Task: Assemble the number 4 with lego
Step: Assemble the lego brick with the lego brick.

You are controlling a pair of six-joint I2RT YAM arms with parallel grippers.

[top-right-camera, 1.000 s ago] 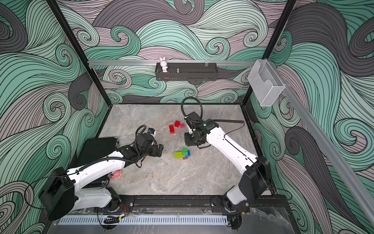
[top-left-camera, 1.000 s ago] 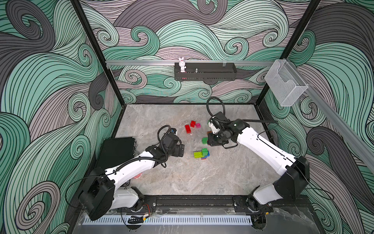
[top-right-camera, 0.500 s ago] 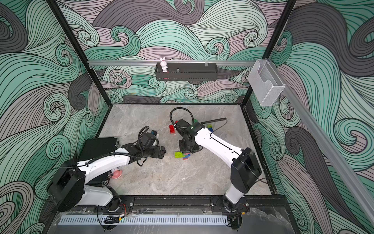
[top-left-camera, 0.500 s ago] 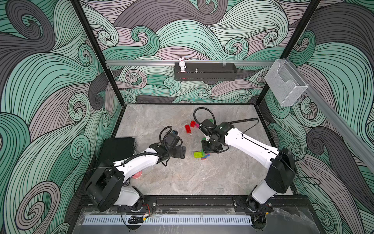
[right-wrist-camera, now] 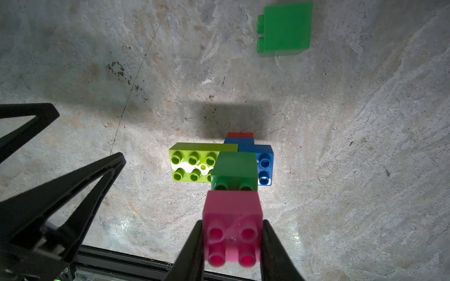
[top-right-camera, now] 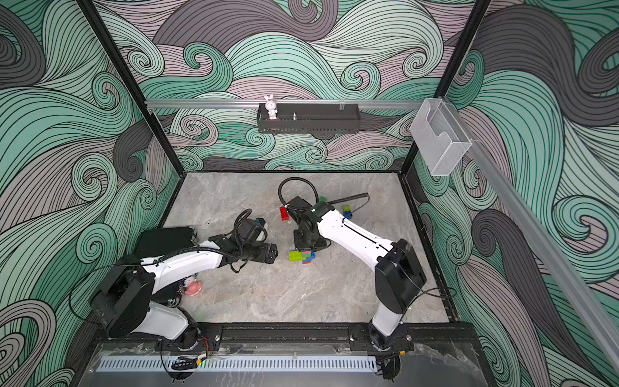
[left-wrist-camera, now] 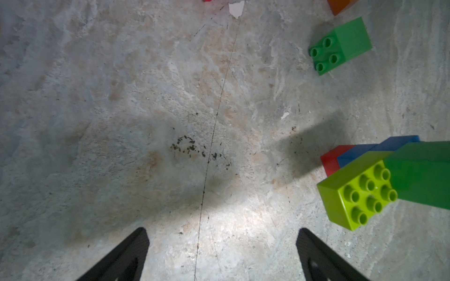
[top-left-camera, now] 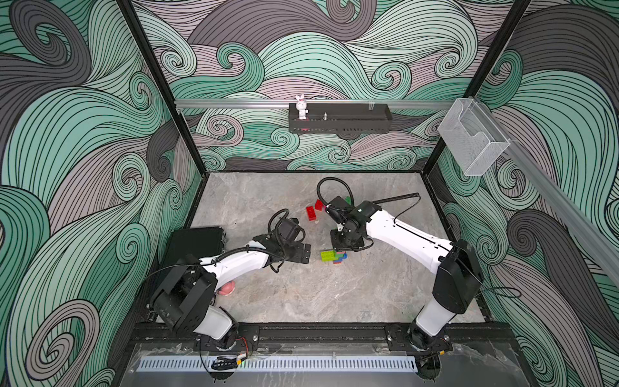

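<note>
Floor [top-left-camera: 315, 265] betw. left pincer [top-left-camera: 307, 253] & lego stack [top-left-camera: 331, 256] free; right pincer [right-wrist-camera: 232, 233] crowds stack.

Joined bricks [top-left-camera: 333, 256] mid-table, left pincer [top-left-camera: 306, 253] beside, held brick [right-wrist-camera: 232, 209] in right pincer [right-wrist-camera: 232, 226] above, loose bricks [top-left-camera: 311, 212] behind

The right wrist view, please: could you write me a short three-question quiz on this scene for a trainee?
1. True or false: the right tool is shut on the pink brick.
2. Which brick sits on top of both the lime brick and the blue brick? A) red B) green C) orange
3. Fill in: the left tool is ____ and holds nothing.
Key: 1 true; 2 B, the green brick; 3 open.
</note>
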